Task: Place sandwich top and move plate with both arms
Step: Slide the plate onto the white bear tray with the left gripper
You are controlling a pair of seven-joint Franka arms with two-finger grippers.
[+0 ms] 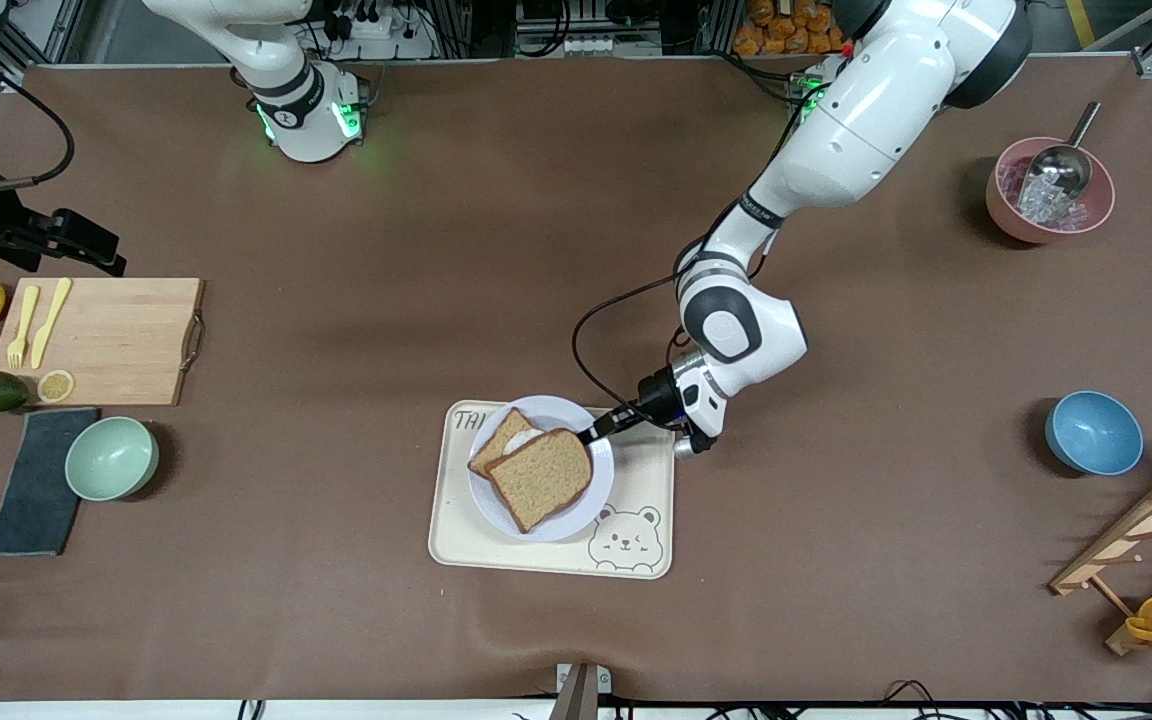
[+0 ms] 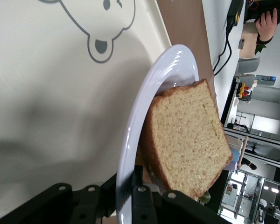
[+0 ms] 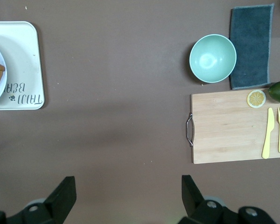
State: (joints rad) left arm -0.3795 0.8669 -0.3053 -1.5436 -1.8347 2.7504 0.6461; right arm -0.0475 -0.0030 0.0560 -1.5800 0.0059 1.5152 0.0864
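Front view shows a brown desk (image 1: 456,250) with a cream tray (image 1: 641,485) near the middle of its camera-side edge, a bear drawn in one corner. Just above the tray hangs the plate (image 1: 576,510), pale and round, and on it the sandwich top (image 1: 541,478), a brown slice with a darker crust. It lies flat over a lower slice (image 1: 498,440) that peeks out toward the right arm's end, with something white between them. Its rounded crust end points toward the left arm's end; its long axis runs slantwise across the plate.

The left gripper (image 1: 600,430) reaches low over the tray, its fingers closed on the plate's rim at the side toward the left arm's end; the left wrist view shows them pinching that rim.

The right gripper (image 3: 128,198) waits above bare desk with its fingers wide apart, holding nothing. Toward the right arm's end lie a cutting board (image 1: 121,340), a green bowl (image 1: 112,457) and a dark cloth (image 1: 36,480). A blue bowl (image 1: 1094,432) and a pink bowl (image 1: 1049,190) stand toward the left arm's end, well apart from the tray.
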